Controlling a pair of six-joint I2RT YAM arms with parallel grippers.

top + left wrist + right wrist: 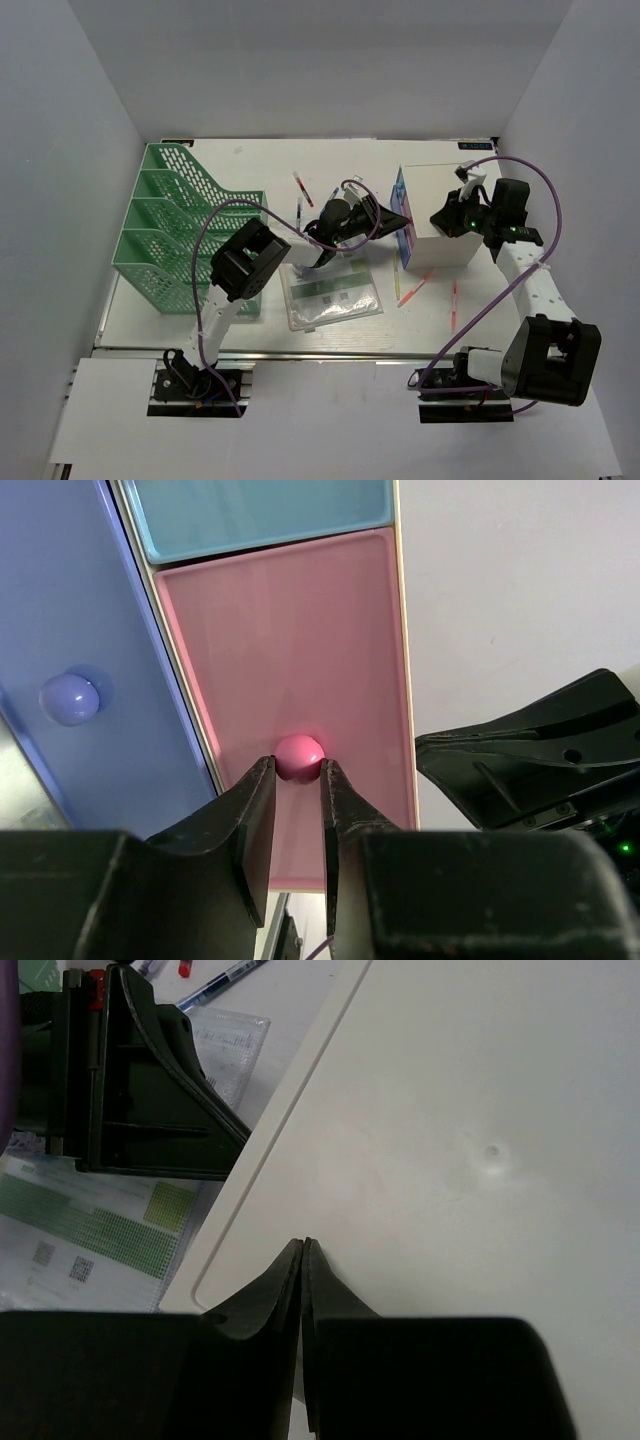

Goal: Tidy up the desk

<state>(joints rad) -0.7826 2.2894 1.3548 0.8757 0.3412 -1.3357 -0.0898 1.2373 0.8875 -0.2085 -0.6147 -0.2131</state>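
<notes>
On the white desk (250,170) stands a white drawer box (445,250) at the right. In the left wrist view its pink drawer (290,650) fills the middle. My left gripper (298,765) is shut on that drawer's round pink knob (299,752), one fingertip touching each side. From above, the left gripper (402,219) meets the box's front face. My right gripper (303,1243) is shut with nothing between its fingers, and its tips rest on the box's flat white top (450,1110). The right gripper (443,217) sits over the box near its front edge.
A green mesh file rack (175,225) stands at the left. A clear plastic folder with printed paper (330,295) lies in the middle. Loose pens lie behind it (302,187) and in front of the box (415,288). A blue drawer (60,600) and a teal drawer (260,515) adjoin the pink one.
</notes>
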